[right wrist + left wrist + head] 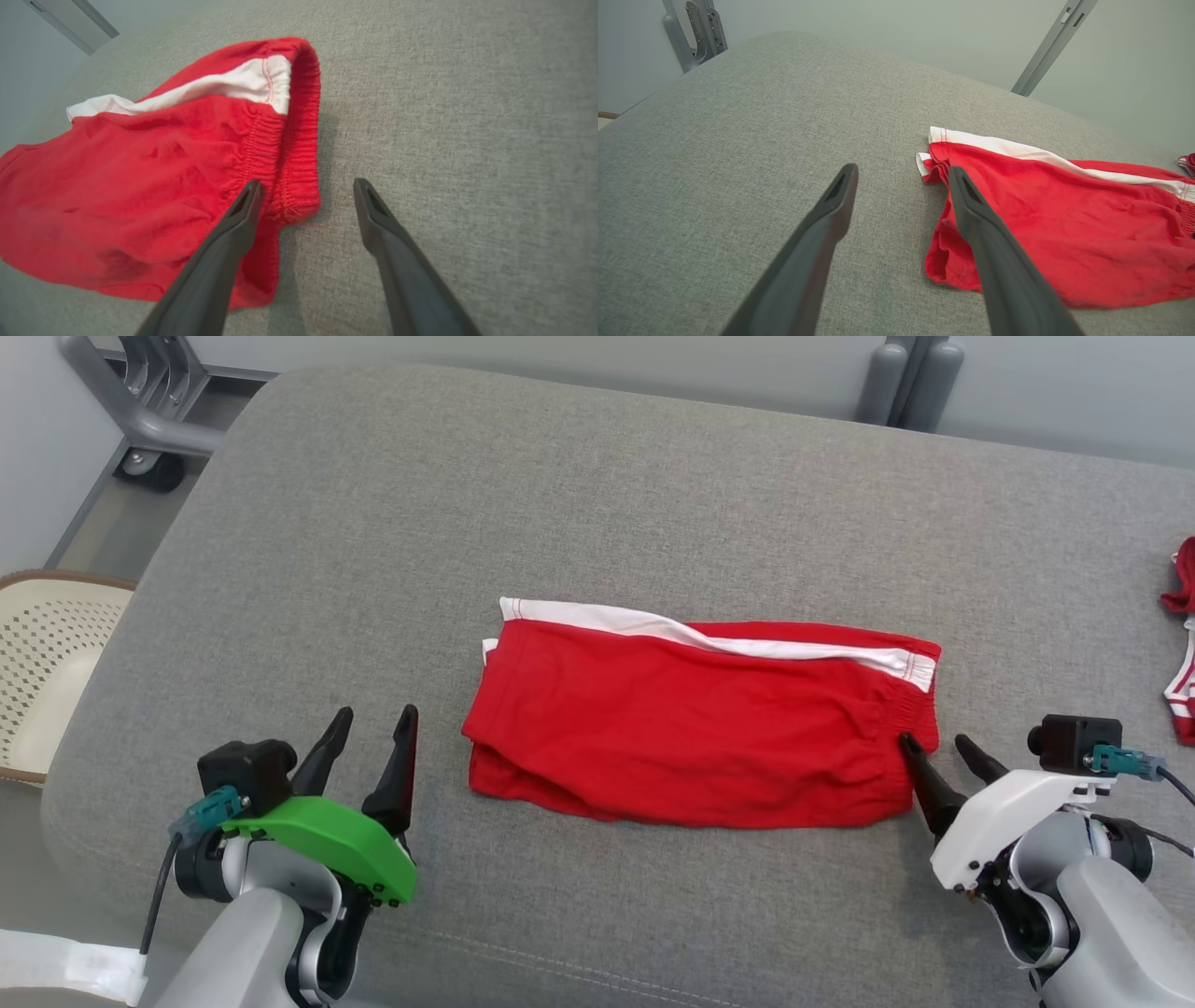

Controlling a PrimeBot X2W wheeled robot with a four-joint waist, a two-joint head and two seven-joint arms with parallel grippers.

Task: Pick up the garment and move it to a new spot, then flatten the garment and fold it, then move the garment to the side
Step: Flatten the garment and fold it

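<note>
as the shorts [695, 728] lie folded, spread fingers [397, 775] flank both ends.

Grey cushion [560, 495]; red shorts [691, 737] atop

**Three cameras, one shared garment**

From the head: looking forward and down over the grey fabric-covered cushion [597, 476], far enough back to take in both arms. From the left wrist: low and close, facing along the left pincer [902, 169] toward the hem end of the folded red shorts with a white side stripe [1064, 224]. From the right wrist: nearer, tilted steeply down along the right pincer [308, 182] onto the elastic waistband end. Shared by all three: the shorts and the grey fabric around them.
</note>
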